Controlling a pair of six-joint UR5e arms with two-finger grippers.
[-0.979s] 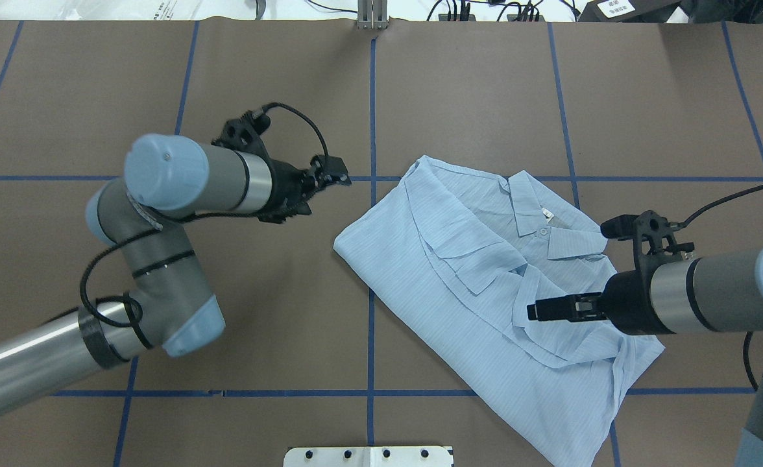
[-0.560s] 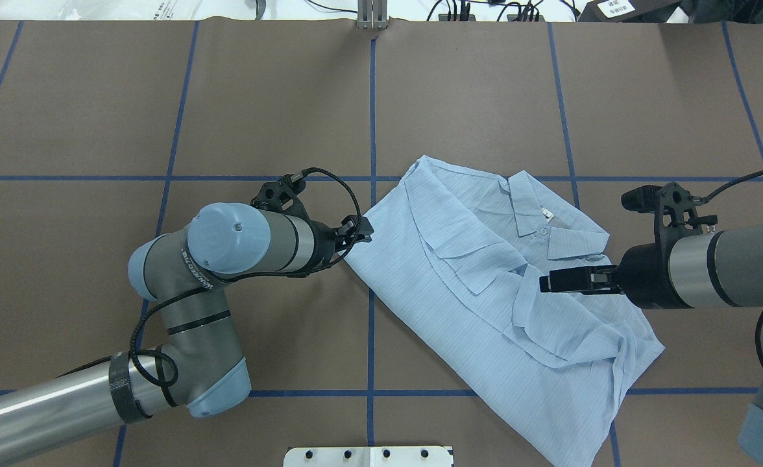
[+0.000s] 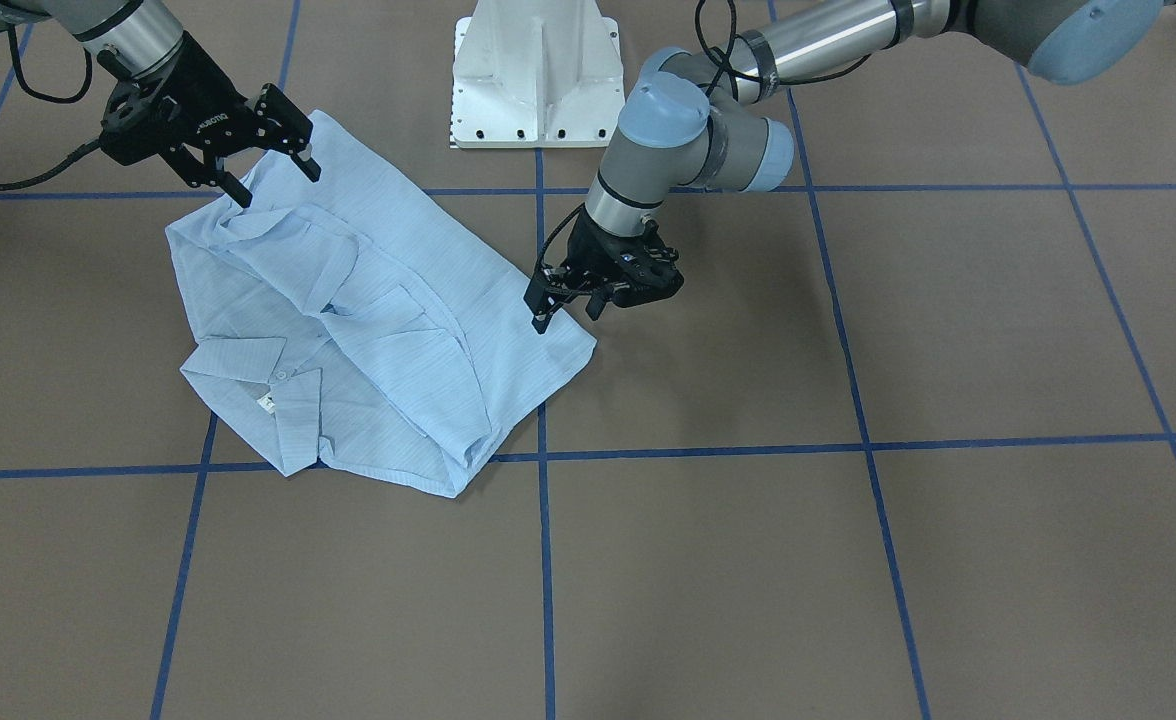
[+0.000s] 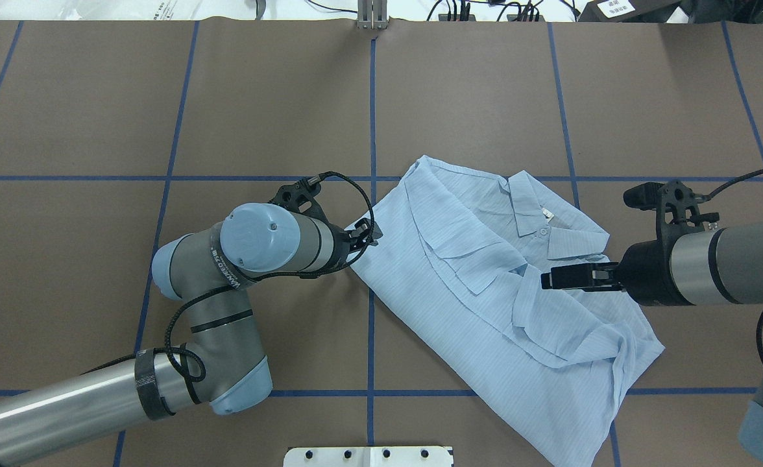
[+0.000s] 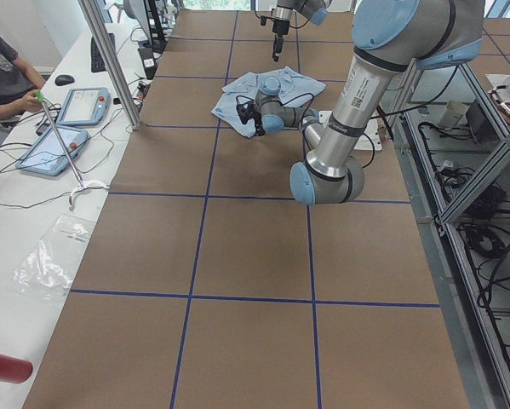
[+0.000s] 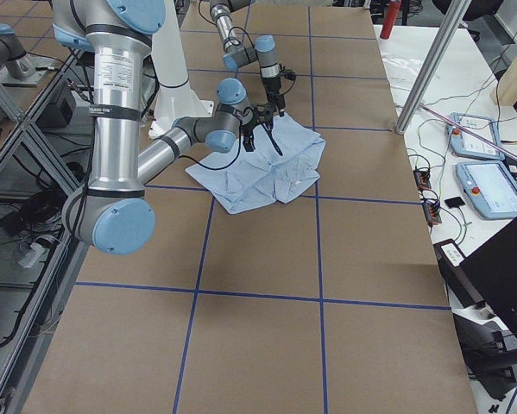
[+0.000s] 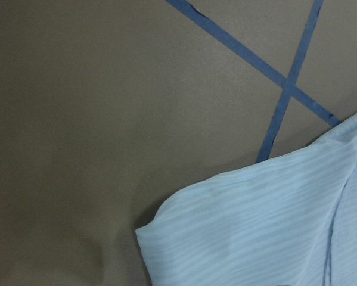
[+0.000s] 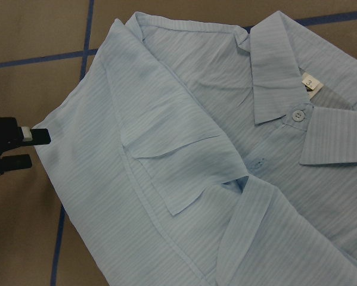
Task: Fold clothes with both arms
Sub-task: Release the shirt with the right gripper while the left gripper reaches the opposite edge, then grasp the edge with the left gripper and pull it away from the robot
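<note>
Front-facing view: the shirt (image 3: 398,330) is lying on the table (image 3: 848,550), its sleeves already laid in over the body. The left pincer (image 3: 565,316) is hovering with its fingers spread, and the shirt's side corner is lying directly beneath it. The right pincer (image 3: 278,186) is also hanging spread, with the middle of the shirt under its tips. Neither is pinching cloth.

Overhead view: the left pincer (image 4: 367,235) is sitting at the shirt's (image 4: 459,285) edge, with the fabric stretching away ahead of it. The right pincer (image 4: 547,280) is pointing in over the shirt's middle, and the collar (image 4: 531,211) is lying off to one side of it.

Side views: both are showing the left pincer low over the shirt (image 6: 267,177) and the right one well above it, but too small to tell more.

Left wrist view: the rounded corner of the shirt (image 7: 255,226) is lying flat on the table just below the pincer.

Right wrist view: the collar (image 8: 273,71) and a button (image 8: 295,114) are lying ahead of the pincer, and the left pincer's fingers (image 8: 11,136) are showing apart at the far edge.

The step in hand is looking like the reach for grip points before a further fold. Next, each pincer is probably needing to drop and close on a single edge, since this thin fabric is likely to bunch or slip.
</note>
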